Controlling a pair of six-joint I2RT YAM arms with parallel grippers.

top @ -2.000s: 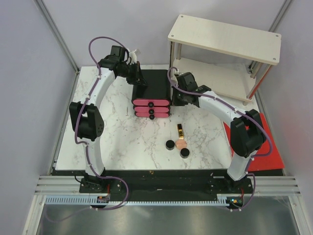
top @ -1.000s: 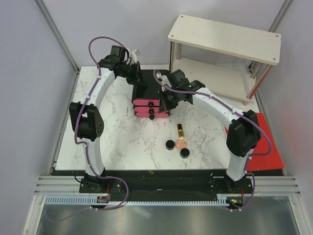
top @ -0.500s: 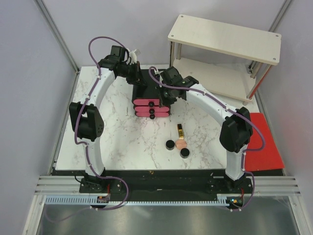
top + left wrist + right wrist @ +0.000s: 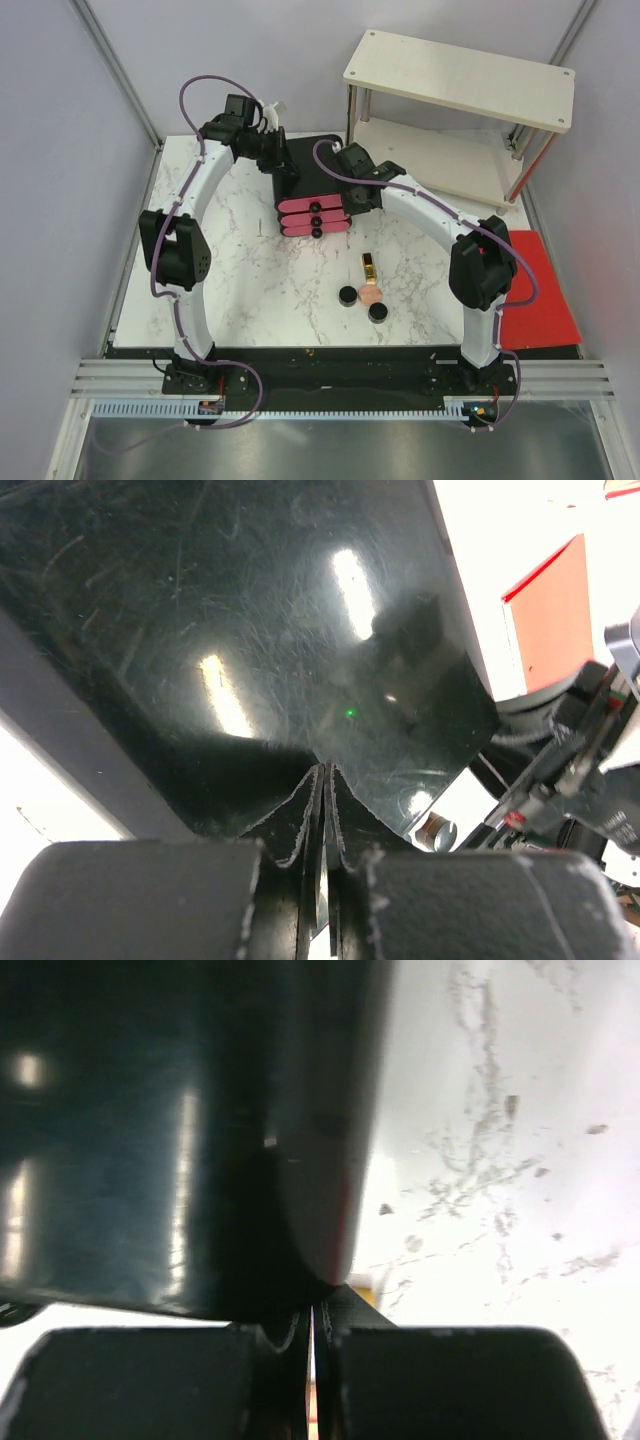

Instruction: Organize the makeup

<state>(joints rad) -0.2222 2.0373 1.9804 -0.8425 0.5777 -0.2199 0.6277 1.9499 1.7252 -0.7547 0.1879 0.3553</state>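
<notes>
The two arms meet at the black box with three pink drawers (image 4: 312,190), which stands toward the far side of the marble table (image 4: 240,270) with its drawers facing the arm bases. All three drawers look pushed in.

The left gripper (image 4: 283,163) sits on the box's top, near its left edge. In its wrist view the fingertips (image 4: 310,798) are drawn together to a hairline slit and rest against the glossy black top. I can see nothing held between them.

The right gripper (image 4: 352,203) is against the box's right side. Its wrist view shows the jaws clenched, empty, and nosed up to the dark wall of the box (image 4: 150,1110).

With both grippers closed and set on opposite sides of the box, they seem to be working as blunt pushers rather than pincers. They are most likely bracing or nudging the box to square it up before any drawer is opened. Closed fingers give a stiffer point for that, though on a slick surface they may skid off.

The makeup lies untouched on the near side of the box, slightly to its right:
- a gold-black tube (image 4: 369,267), nearest the drawers
- a peach puff (image 4: 371,295)
- one round black jar (image 4: 347,295), just left of the puff
- a second jar (image 4: 378,312), just beyond it toward the bases

Nothing has gone into the box yet, so the sorting itself appears not to have begun.
</notes>
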